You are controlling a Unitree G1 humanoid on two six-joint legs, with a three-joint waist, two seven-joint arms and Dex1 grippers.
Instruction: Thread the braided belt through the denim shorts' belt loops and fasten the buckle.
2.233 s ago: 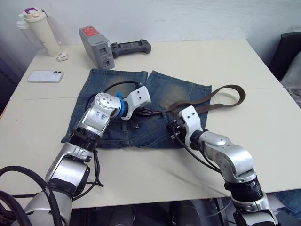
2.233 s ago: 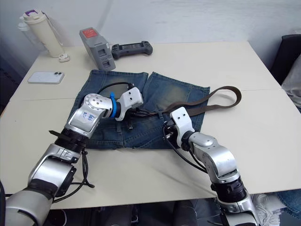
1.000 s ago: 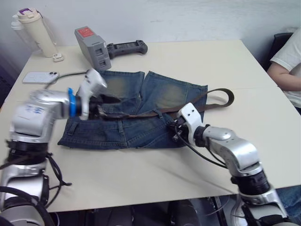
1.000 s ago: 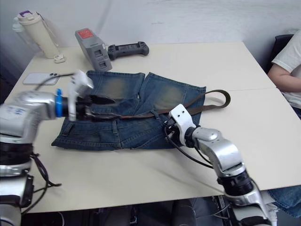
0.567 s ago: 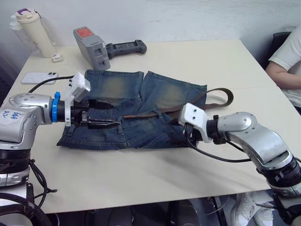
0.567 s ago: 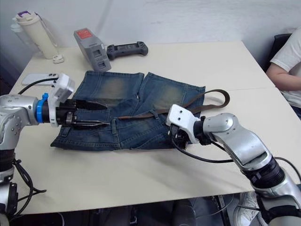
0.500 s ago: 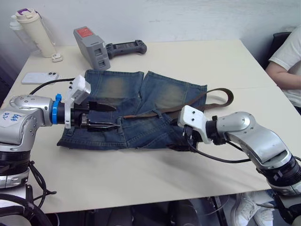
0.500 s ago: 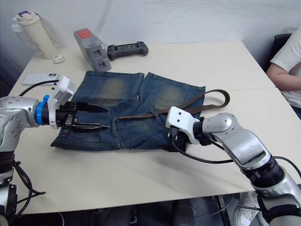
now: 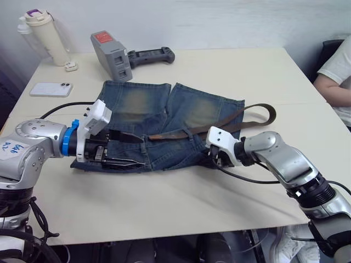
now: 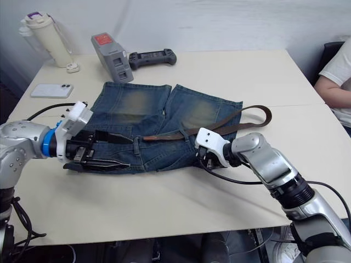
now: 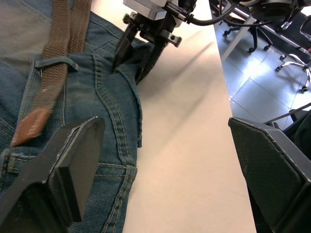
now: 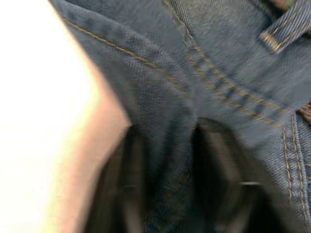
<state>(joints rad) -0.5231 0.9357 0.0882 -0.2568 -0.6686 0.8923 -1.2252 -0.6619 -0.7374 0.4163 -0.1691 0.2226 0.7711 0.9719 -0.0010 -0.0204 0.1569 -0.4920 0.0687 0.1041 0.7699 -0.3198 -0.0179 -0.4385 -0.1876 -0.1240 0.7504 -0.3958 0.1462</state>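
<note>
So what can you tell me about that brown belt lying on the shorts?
The braided belt is a long, narrow, dark brown woven strap with a smooth lighter tan tip. It lies flat along the waistband of the denim shorts, passing under at least one belt loop. Its far end curls off the shorts in an open loop resting on the table. Neither pincer touches it, and I cannot make out its buckle.

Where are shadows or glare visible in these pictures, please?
Left wrist view: the right gripper, pinching the blue denim shorts, throws a soft shadow on the beige table; the grey floor shines. Left eye view: faint shadows along the shorts' near edge, no glare on the table. Right wrist view: the table looks washed white.
</note>
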